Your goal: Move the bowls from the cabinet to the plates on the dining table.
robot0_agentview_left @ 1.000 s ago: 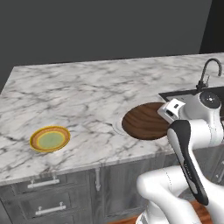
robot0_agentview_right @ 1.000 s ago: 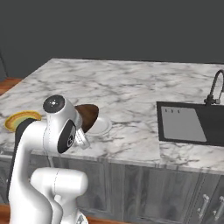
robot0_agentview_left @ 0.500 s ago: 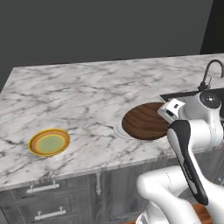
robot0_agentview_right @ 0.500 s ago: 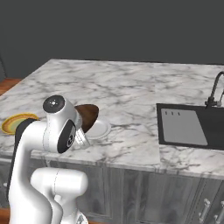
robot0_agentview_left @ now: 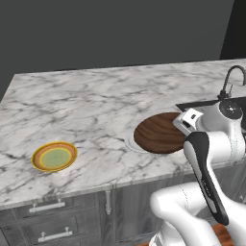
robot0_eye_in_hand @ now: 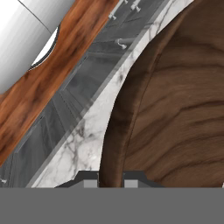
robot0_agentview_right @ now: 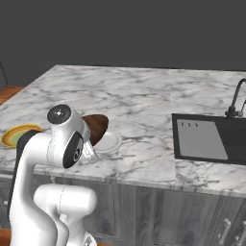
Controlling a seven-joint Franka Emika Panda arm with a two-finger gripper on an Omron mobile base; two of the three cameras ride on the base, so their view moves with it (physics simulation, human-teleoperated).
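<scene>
My gripper (robot0_eye_in_hand: 110, 179) is shut on the rim of the dark brown wood bowl (robot0_agentview_left: 161, 133), near the front edge of the marble dining table (robot0_agentview_left: 96, 103). The bowl (robot0_agentview_right: 97, 128) sits over the pale plate (robot0_agentview_right: 110, 142), whose rim (robot0_agentview_left: 130, 141) peeks out at the bowl's left. I cannot tell whether bowl and plate touch. The yellow plate (robot0_agentview_left: 54, 156) lies bare further left on the table, and shows as the yellow plate (robot0_agentview_right: 18, 135) behind my arm. In the hand view the bowl (robot0_eye_in_hand: 175, 100) takes up the right side. The cabinet is in view below the table top.
A dark sink (robot0_agentview_right: 204, 139) with a black faucet (robot0_agentview_right: 235, 98) is set into the table top to the right of the bowl. Grey drawers with silver handles (robot0_agentview_left: 48, 206) run below the table's front edge. A brown wood floor (robot0_eye_in_hand: 65, 57) lies beneath.
</scene>
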